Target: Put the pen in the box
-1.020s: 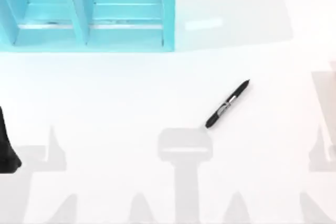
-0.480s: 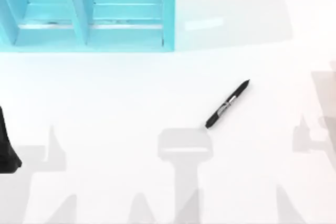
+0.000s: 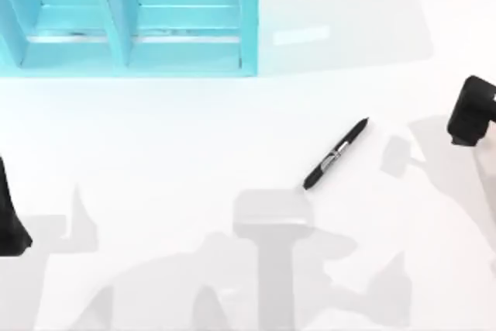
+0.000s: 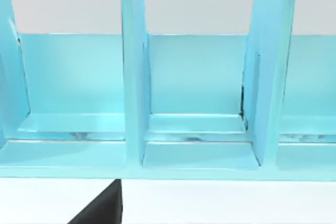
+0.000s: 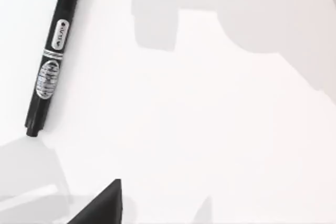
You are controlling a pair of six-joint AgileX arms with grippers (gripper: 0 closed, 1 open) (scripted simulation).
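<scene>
The pen (image 3: pixel 335 154) is laid flat and slanted on the bare table (image 3: pixel 194 137), right of centre, well apart from the box (image 3: pixel 249 21) at the far left — nothing holds it.

The right arm (image 3: pixel 471 110) is placed at the right edge, near the pen, presumably to reach it; the left arm (image 3: pixel 11 218) is parked at the left edge. Whether either arm's jaws are released or clenched cannot be told.
</scene>
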